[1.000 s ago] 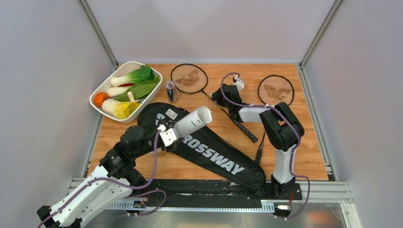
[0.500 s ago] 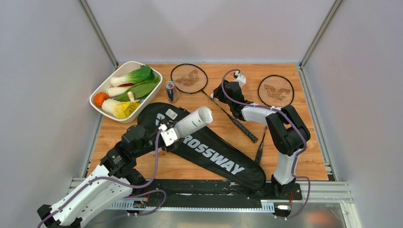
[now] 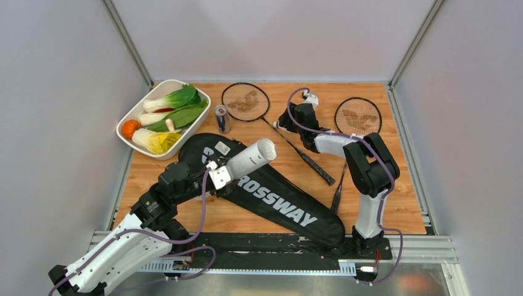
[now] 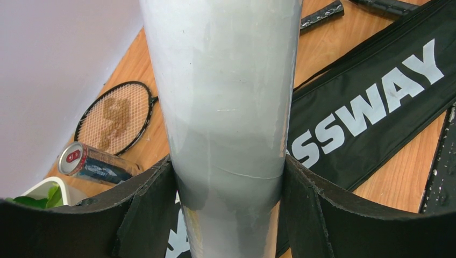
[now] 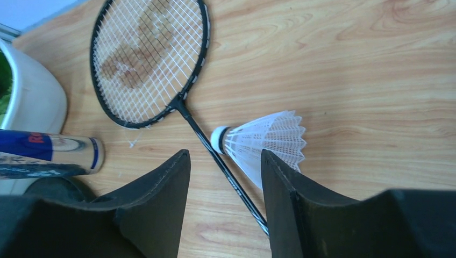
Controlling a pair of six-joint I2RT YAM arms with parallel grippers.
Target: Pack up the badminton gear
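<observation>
Left arm (image 3: 142, 213): reaches forward and right from its base, forearm raised. Left gripper (image 4: 228, 180): jaws clamped on either side of the tube (image 4: 226, 97), which juts out well past the fingers.

Right arm (image 3: 364, 179): upright from its base, elbow bent hard, forearm stretched left and away. Right gripper (image 5: 225, 161): low, jaws apart, nothing held. Its fingers seem angled down and left, though that is hard to judge from above.

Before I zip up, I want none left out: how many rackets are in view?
2: one racket beside the drink can, the other racket far right. Inside the bag is unseen.
</observation>
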